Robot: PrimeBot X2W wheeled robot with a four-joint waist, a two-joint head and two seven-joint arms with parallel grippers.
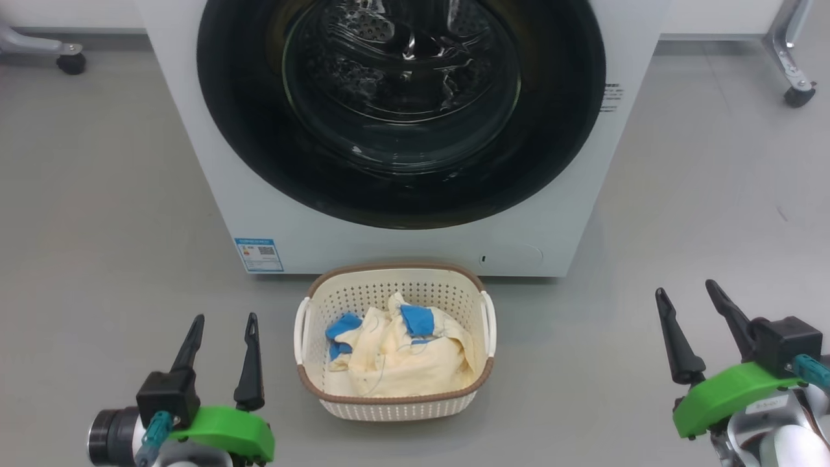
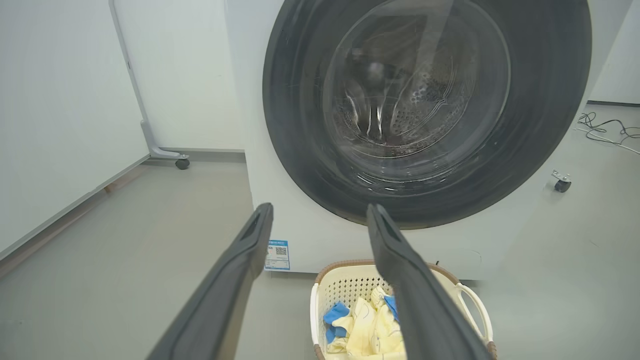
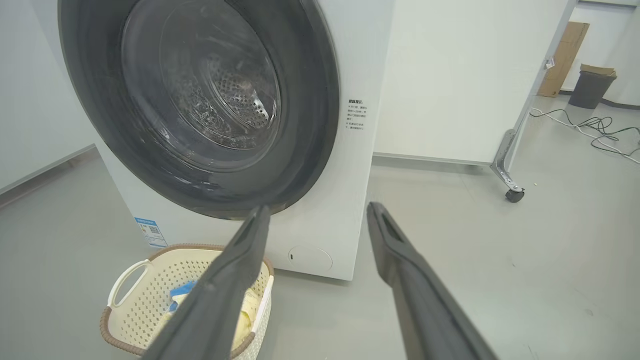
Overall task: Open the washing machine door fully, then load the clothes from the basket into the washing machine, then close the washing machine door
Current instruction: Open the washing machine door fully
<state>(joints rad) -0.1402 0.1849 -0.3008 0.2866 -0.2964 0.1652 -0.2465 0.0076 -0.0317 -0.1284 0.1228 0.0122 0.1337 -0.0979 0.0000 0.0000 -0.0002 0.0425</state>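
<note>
Grey floor, basket of clothes between left claw and right claw

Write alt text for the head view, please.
A white front-loading washing machine with its round black-rimmed door shut; before it a cream basket holds pale yellow clothes with blue patches. The left gripper and right gripper hover open beside it, empty.
</note>
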